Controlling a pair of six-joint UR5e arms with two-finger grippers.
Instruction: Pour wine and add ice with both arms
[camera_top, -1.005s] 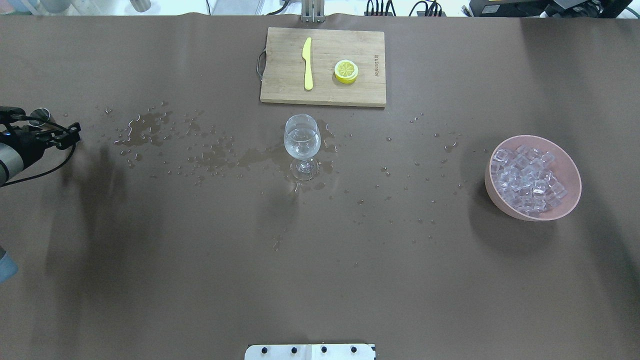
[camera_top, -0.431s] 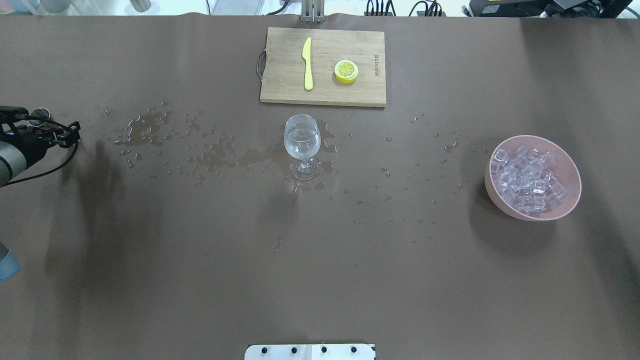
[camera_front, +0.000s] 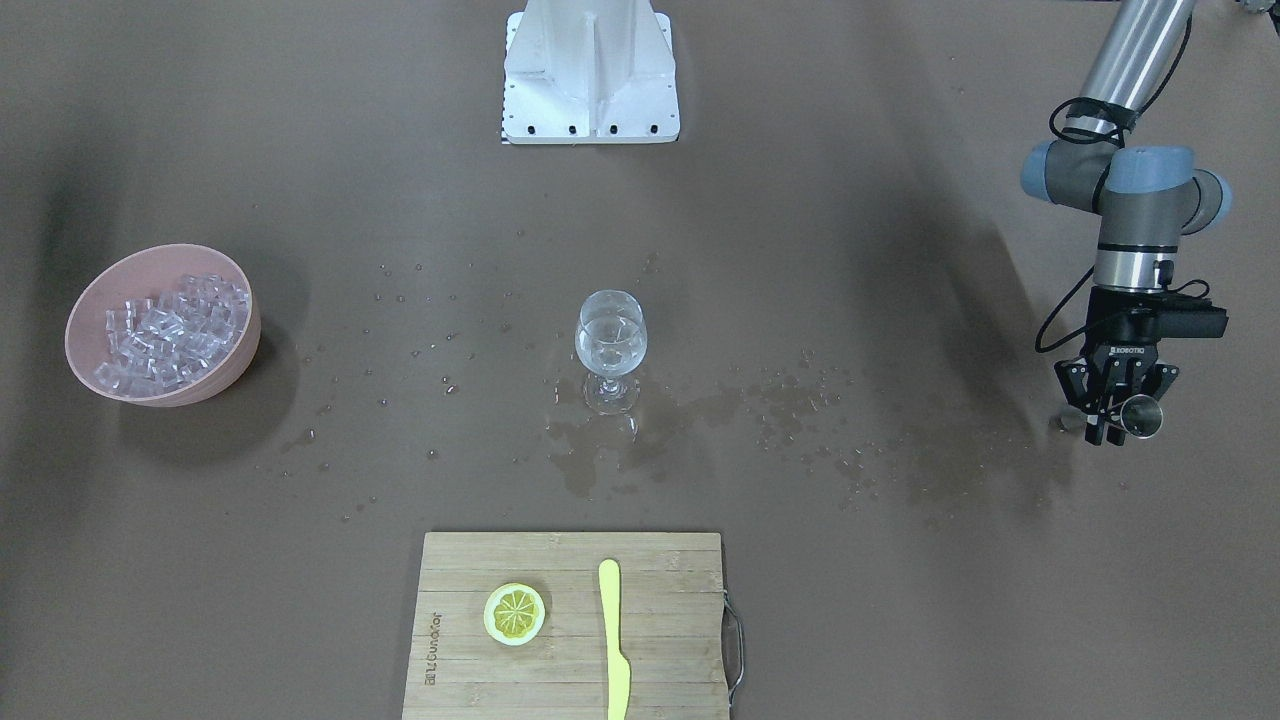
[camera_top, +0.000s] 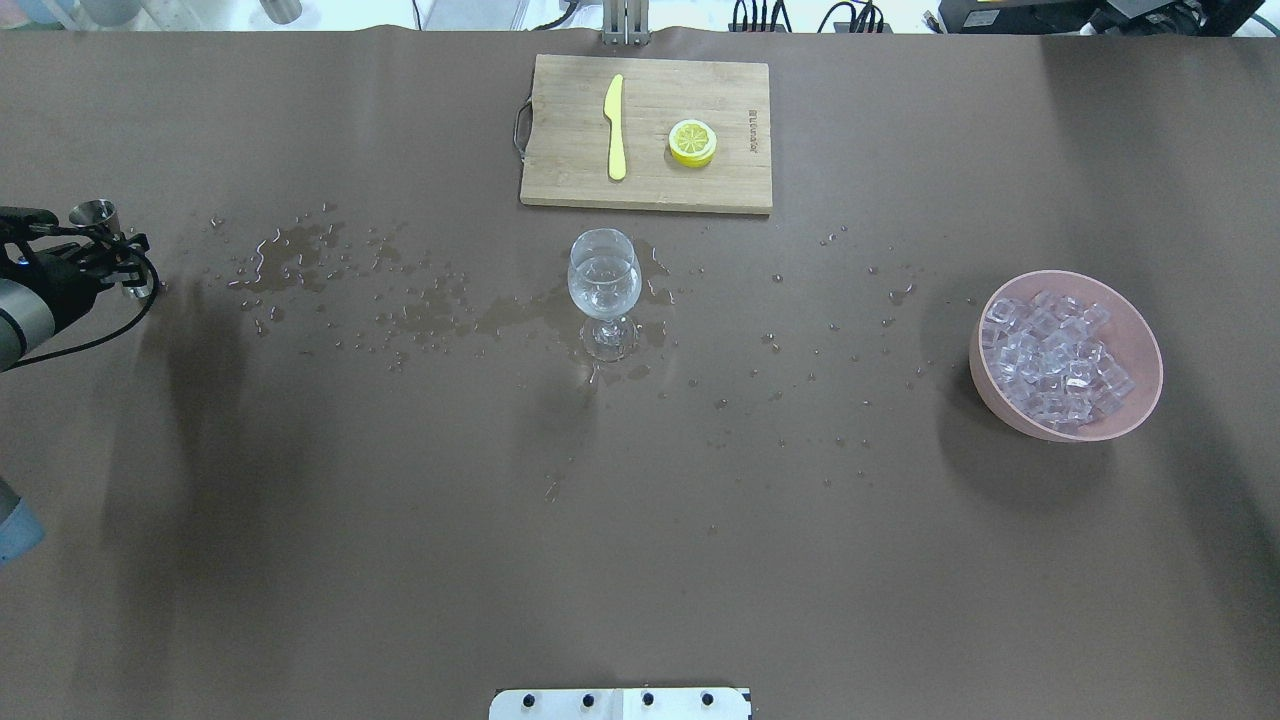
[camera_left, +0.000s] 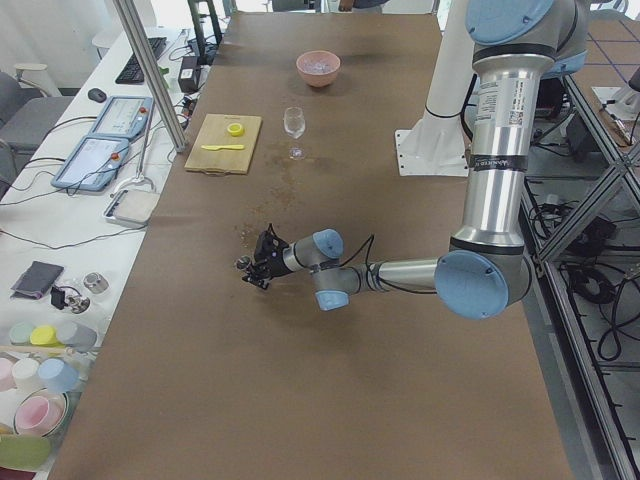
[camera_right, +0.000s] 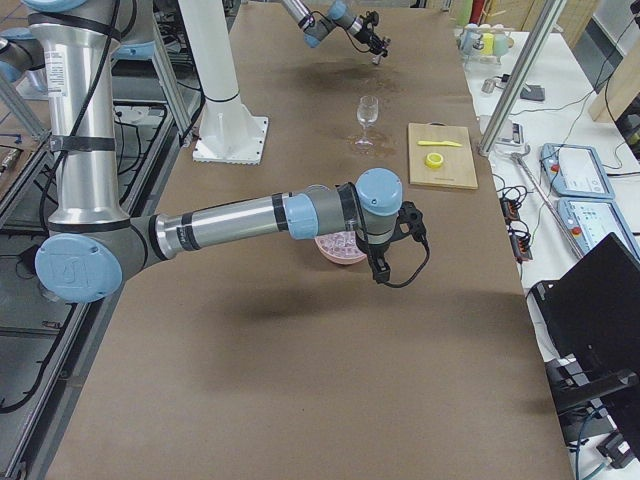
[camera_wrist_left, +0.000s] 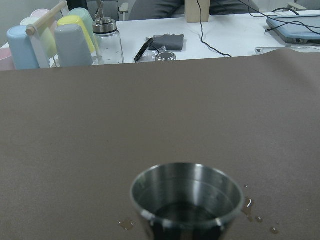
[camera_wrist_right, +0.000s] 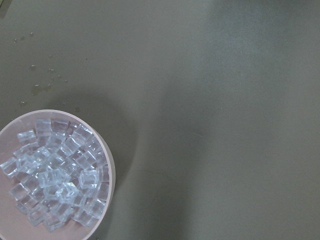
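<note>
A wine glass (camera_top: 604, 280) with a little clear wine stands at the table's middle; it also shows in the front view (camera_front: 611, 345). My left gripper (camera_front: 1120, 425) is at the table's far left end (camera_top: 125, 265), shut on a small metal cup (camera_front: 1141, 417). The left wrist view shows the cup (camera_wrist_left: 186, 200) upright with a little liquid at its bottom. A pink bowl (camera_top: 985, 390) heaped with ice cubes (camera_top: 1055, 355) stands at the right. My right gripper (camera_right: 383, 272) hangs above the bowl (camera_wrist_right: 111, 170) of ice (camera_wrist_right: 50, 180); it is open.
A wooden cutting board (camera_top: 650, 190) at the far edge holds a yellow knife (camera_top: 615, 125) and a lemon slice (camera_top: 692, 142). Spilled puddles and drops (camera_top: 290, 250) run between the cup and the glass. The white pedestal (camera_front: 590, 70) stands at the near edge.
My left gripper has closed on the metal cup. The glass and the bowl have not moved.
</note>
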